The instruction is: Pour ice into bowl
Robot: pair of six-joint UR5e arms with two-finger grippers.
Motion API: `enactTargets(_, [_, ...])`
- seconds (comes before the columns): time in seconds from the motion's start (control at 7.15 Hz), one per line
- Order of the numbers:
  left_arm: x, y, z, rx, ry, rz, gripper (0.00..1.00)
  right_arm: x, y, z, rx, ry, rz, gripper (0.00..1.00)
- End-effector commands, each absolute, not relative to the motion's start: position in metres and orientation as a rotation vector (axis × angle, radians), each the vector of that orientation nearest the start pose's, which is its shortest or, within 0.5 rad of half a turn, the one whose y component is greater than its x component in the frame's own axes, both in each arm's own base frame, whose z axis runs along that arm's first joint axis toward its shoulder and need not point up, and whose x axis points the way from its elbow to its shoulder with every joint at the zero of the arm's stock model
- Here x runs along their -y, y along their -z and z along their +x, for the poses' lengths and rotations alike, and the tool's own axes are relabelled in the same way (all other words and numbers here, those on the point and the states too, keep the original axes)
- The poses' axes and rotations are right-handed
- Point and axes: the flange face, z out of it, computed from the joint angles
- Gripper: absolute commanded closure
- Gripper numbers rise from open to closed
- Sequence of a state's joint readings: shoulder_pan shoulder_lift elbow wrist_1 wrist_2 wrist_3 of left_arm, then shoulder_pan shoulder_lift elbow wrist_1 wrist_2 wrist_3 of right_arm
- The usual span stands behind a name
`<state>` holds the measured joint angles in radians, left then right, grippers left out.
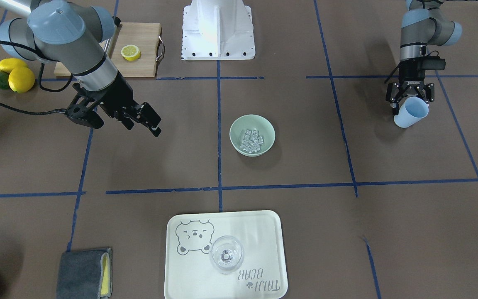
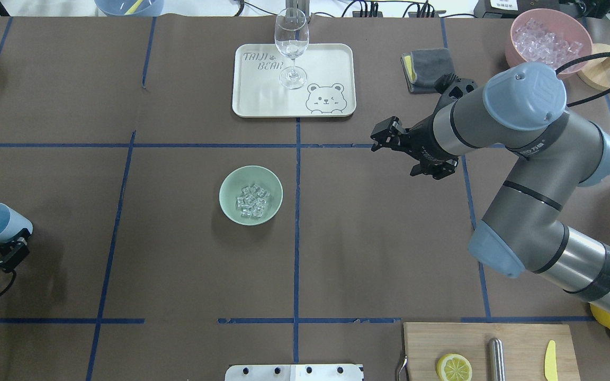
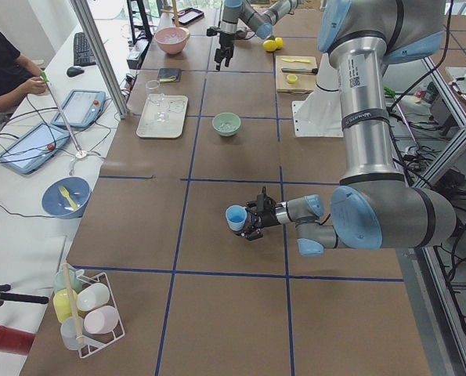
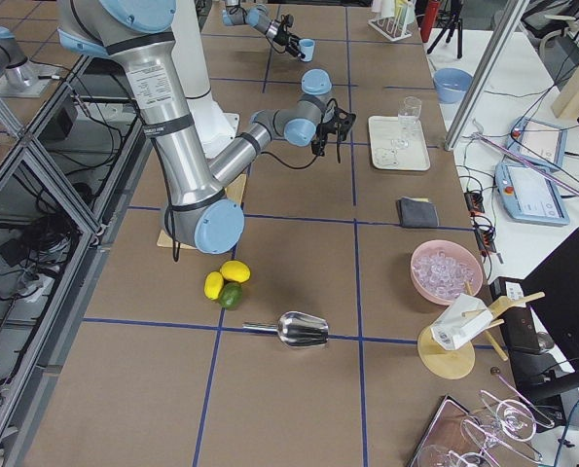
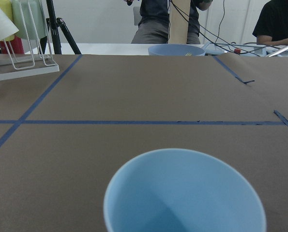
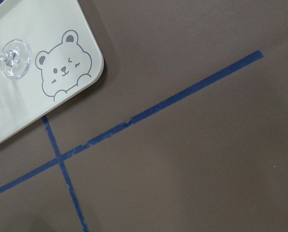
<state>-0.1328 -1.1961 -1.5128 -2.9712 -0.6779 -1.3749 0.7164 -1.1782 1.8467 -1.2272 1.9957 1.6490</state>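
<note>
Bowl (image 2: 251, 194): pale mint-green, near the table's middle, just left of the central blue tape line in the overhead view.
Ice (image 2: 252, 201): small clear cubes heaped in the bowl's bottom.
Blue cup (image 1: 411, 112): standing upright, loose between the left gripper's open fingers; well apart from the bowl, out toward the table's left end.
Left wrist view only: cup interior, bare, with no cube in the visible part; beyond the table edge, a blue dish (image 5: 176, 50) and seated people.
Left arm pose: forearm low over the table, wrist tilted toward the cup, whose mouth faces up.
Right gripper (image 2: 387, 138): fingers spread apart, holding nothing, hanging above the brown table cover between bowl and grey cloth (image 2: 425, 62).
Right arm pose: elbow raised, forearm reaching across toward the tray (image 2: 247, 100).
Right wrist view only: tray corner with bear print, wine glass (image 6: 14, 58) foot standing on it, crossing tape lines below.
Exterior right view only: metal scoop (image 4: 294, 329) lying near lemons (image 4: 227, 277).
Overhead view: pink tub (image 2: 550, 38) filled with more cubes, at the far right corner.
</note>
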Motion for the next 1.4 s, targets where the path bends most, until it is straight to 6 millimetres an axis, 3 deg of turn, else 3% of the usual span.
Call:
enactTargets(0.0, [0.241, -0.673, 0.279, -0.798, 0.316, 0.854, 0.00, 0.464, -0.274, -0.392, 1.081, -0.500, -0.056, 0.00])
enactTargets(0.42, [0.230, -0.649, 0.257, -0.824, 0.202, 0.793, 0.00, 0.464, -0.274, -0.392, 1.081, -0.501, -0.055, 0.00])
enactTargets(0.98, [0.210, -0.642, 0.238, -0.842, -0.022, 0.648, 0.00, 0.462, -0.272, -0.391, 1.086, -0.499, -0.055, 0.00])
enactTargets(1.12, [0.203, -0.632, 0.219, -0.854, -0.046, 0.603, 0.00, 0.462, -0.272, -0.390, 1.086, -0.499, -0.055, 0.00])
enactTargets(1.26, [0.203, -0.633, 0.209, -0.842, -0.048, 0.597, 0.00, 0.460, -0.270, -0.393, 1.088, -0.493, -0.055, 0.00])
